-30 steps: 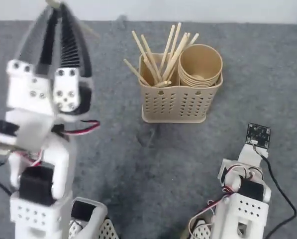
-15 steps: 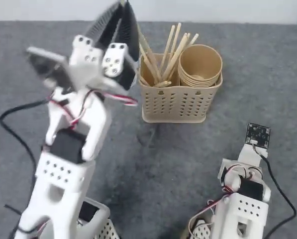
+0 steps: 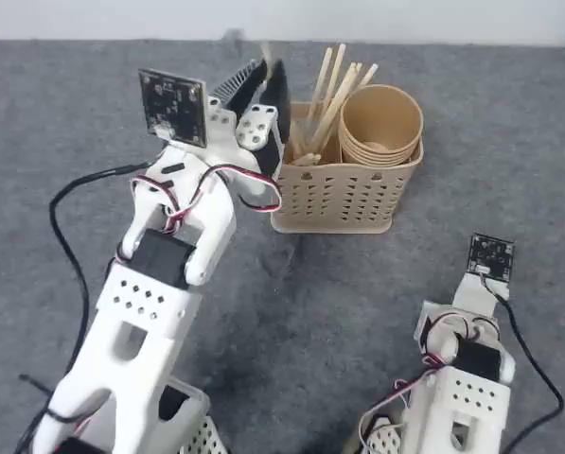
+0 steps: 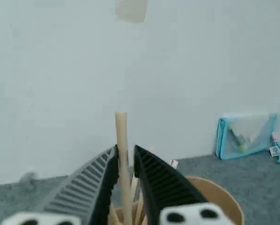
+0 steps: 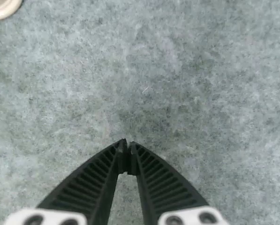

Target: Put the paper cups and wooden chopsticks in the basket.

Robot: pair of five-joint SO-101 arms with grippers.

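Over the left rim of the basket (image 3: pixel 339 194), in the high view, we find the left end effector (image 3: pixel 268 74), swung across from the far left a second ago; paper cups (image 3: pixel 381 123) and wooden chopsticks (image 3: pixel 330 80) stand inside. Our left wrist view shows it clamping one chopstick (image 4: pixel 121 136). Right wrist: the right end effector (image 5: pixel 125 145) sits clenched, empty, above the desk (image 5: pixel 200 70).

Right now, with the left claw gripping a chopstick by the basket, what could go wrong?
1. The left claw grips the held chopstick over the basket rim on that arm's side. Released here, it might fall outside.
2. The claw is close to the standing chopsticks already in the basket. Lowering further could knock them out or tip the basket.
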